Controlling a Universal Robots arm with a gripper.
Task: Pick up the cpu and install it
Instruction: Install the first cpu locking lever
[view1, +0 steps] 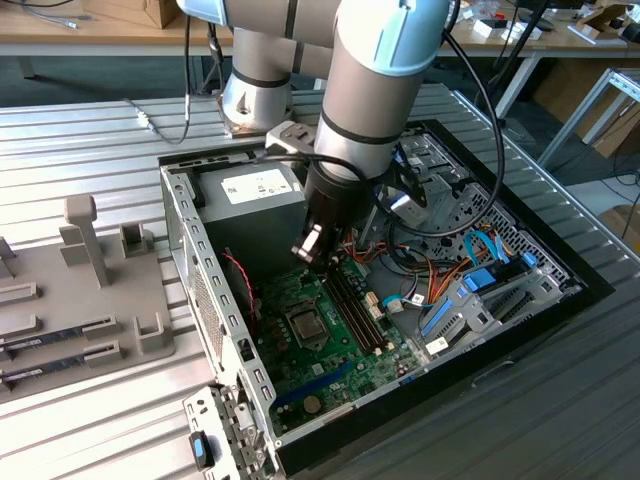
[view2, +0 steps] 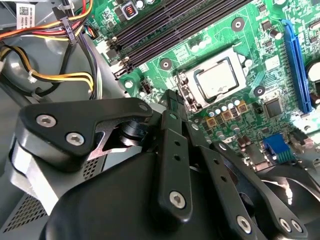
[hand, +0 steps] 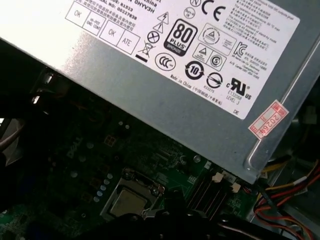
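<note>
From where I sit, the cpu (view2: 220, 80) already looks seated in its socket (view2: 186, 95) on the green motherboard (view2: 280, 55), so I judge the pick and the placing to be done; what I cannot confirm is whether the socket's retention frame and lever are locked down, and that may be what is left. In the second wrist view the chip lies flat and square, a pale silvery-grey metal top inside the metal frame, level with no corner lifted as far as I can see. In the exterior view I see it as a small grey square (view1: 305, 323) in the middle of the board, beside the long dark memory slots (view1: 352, 305), inside the open computer case (view1: 190, 260) on the bench (view1: 90, 130). The gripper (view1: 309, 247) hangs above the board, just off the socket towards the power supply (hand: 150, 85), and carries nothing that I can see. Its dark linkage crowds the foreground of the second wrist view, but I cannot tell whether the fingers are spread or pressed together.
</note>
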